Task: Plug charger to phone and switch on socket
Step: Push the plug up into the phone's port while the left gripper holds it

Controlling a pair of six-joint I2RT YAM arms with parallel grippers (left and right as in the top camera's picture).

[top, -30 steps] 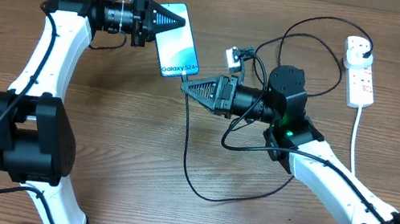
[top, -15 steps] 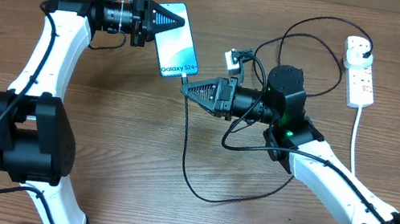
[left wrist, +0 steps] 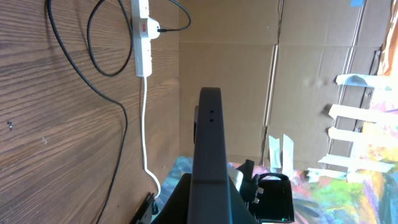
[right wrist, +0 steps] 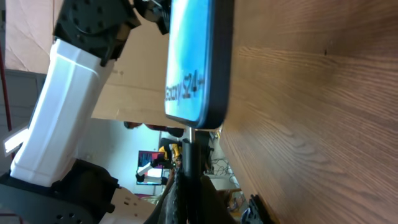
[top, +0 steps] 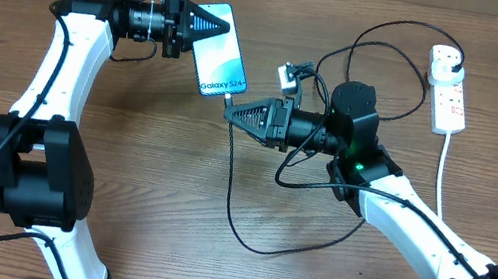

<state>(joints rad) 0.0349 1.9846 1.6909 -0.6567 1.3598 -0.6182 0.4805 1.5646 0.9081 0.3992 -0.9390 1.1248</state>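
phone and charger, at the point of joining

**left gripper** (top: 219, 25): jaws closed tight on the far end of the phone (top: 222, 56). it holds the phone screen-up and tilted, near the far edge of the table (top: 135, 212), left of the middle. the phone's lower end is held clear of the wood.

**right gripper** (top: 234, 109): jaws pinched narrow on the connector tip of the charger (top: 229, 177), brought up to the phone's near end. in the right wrist view the tip meets the phone's bottom edge and lies in line with it. whether it is fully seated cannot be told.

**charger cable**: loops from the tip toward the near edge, then back to the far right corner. there its plug (top: 455, 60) sits in the socket (top: 449, 97).

**socket**: lies by the far right corner, with its white cord (top: 443, 172) running toward the near edge. red switch marks show, but the on or off position is too small to read.

**progress, as judged**: the wall end of the charger looks done. the phone end is at or just short of insertion and likely needs a straight push, with the phone held steady. the socket switch appears untouched and is left to do. either gripper must let go of what it holds before it can reach the switch.
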